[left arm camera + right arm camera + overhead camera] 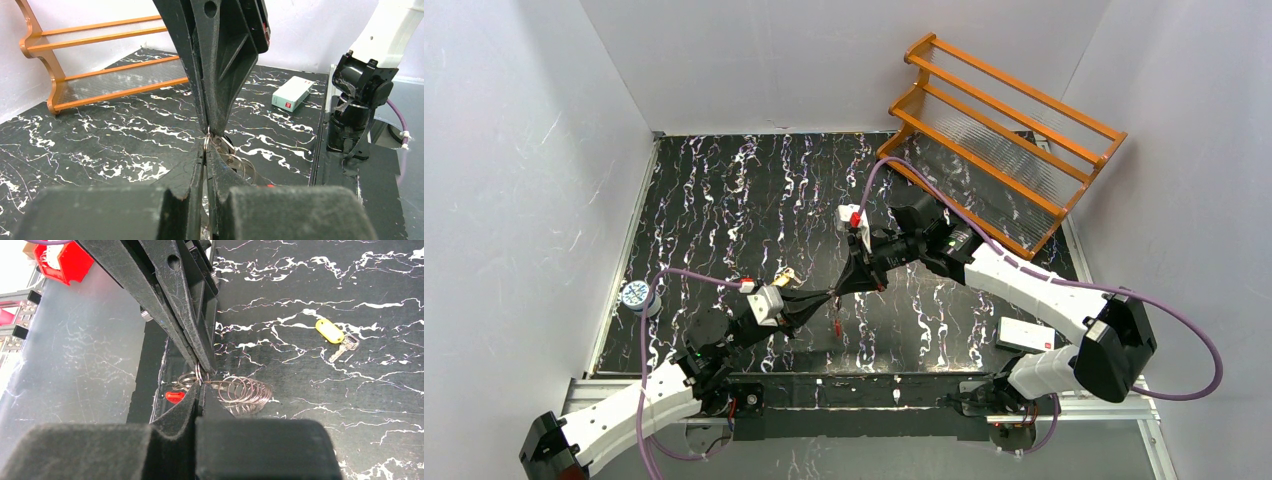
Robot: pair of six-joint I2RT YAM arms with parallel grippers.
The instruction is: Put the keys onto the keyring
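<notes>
We see both tools meeting tip to tip above the desk (310,280). The left tool (206,146) is pinched together on the keyring (240,392), and the right tool (200,387) is clamped on the same coiled wire. A silvery key (344,346) with a yellow tag (330,331) lies on the desk, well apart.

Left gripper (205,150) and right gripper (199,390) meet tip-to-tip mid-tabletop (724,200), keyring (242,391) at the junction. Tagged key (344,346) just left; rack (1004,130) far-right; box (1026,336) near-right.
</notes>
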